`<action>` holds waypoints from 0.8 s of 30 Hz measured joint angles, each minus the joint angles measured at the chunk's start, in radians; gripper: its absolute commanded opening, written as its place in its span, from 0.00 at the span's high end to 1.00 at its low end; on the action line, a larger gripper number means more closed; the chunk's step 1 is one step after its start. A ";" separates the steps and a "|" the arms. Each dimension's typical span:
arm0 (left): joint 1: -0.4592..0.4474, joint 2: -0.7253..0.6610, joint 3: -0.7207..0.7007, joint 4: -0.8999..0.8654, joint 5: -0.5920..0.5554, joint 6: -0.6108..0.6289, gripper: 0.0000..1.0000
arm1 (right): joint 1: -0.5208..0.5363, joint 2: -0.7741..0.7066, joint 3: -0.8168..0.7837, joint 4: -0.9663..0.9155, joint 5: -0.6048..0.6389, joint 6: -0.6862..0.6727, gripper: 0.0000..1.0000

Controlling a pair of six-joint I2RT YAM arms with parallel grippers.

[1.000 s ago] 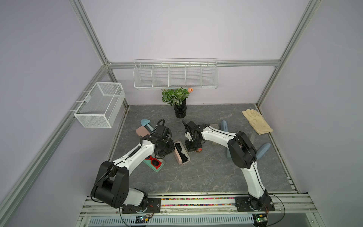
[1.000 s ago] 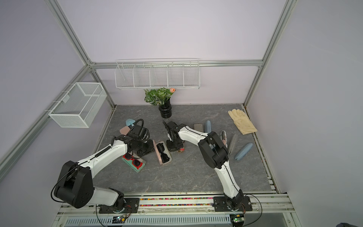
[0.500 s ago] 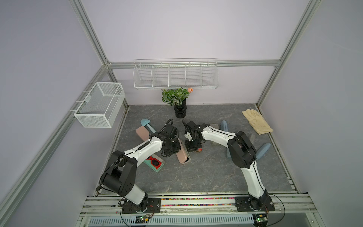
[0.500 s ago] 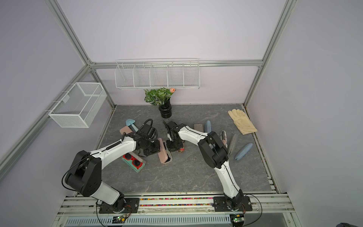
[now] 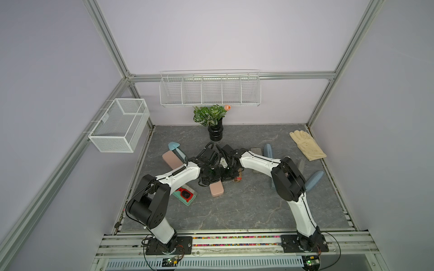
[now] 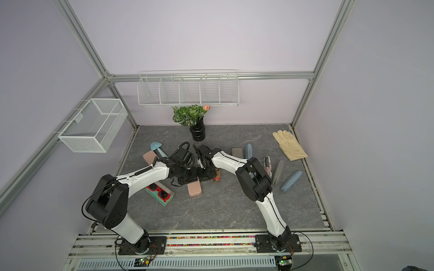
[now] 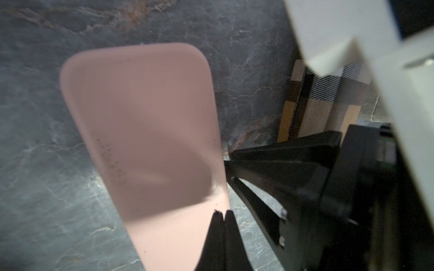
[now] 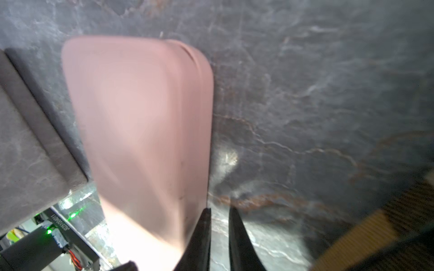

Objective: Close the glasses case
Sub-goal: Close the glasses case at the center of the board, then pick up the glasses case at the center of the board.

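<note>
The pink glasses case [image 5: 216, 190] [image 6: 194, 189] lies flat on the grey table between the two wrists, its lid down on its base. In the left wrist view my left gripper [image 7: 222, 212] is shut, tips over the case [image 7: 145, 122] near its long edge, holding nothing. In the right wrist view my right gripper [image 8: 219, 208] stands a little open beside the case [image 8: 141, 122], one finger [image 8: 202, 225] against its side edge and only table in the gap. In both top views the wrists hide the case's far end.
A plaid case [image 5: 238, 179] [image 7: 317, 101] lies just to the right of my right gripper. Red sunglasses [image 5: 185, 194] sit in a teal case under my left arm. Another pink case [image 5: 171, 159], blue cases [image 5: 267, 150] [image 5: 313, 180], a glove [image 5: 306, 145] and a potted plant [image 5: 215, 133] lie around.
The case was open with dark glasses showing; my left arm swung right against the lid and it now lies down. My right gripper's jaws have parted slightly.
</note>
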 measured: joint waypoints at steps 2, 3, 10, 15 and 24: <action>0.004 -0.050 0.003 -0.027 -0.024 0.001 1.00 | 0.000 -0.030 -0.005 -0.001 0.017 0.001 0.71; 0.010 -0.087 0.008 -0.045 -0.035 0.002 1.00 | 0.000 -0.049 -0.006 -0.002 0.024 0.000 0.65; 0.175 -0.399 0.017 -0.134 -0.175 -0.006 0.93 | 0.045 -0.168 0.042 -0.042 0.056 -0.065 0.36; 0.287 -0.557 -0.058 -0.165 -0.234 -0.017 0.38 | 0.155 -0.163 0.162 -0.109 0.089 -0.138 0.32; 0.395 -0.668 -0.095 -0.299 -0.292 -0.027 0.43 | 0.247 -0.048 0.361 -0.174 0.086 -0.192 0.74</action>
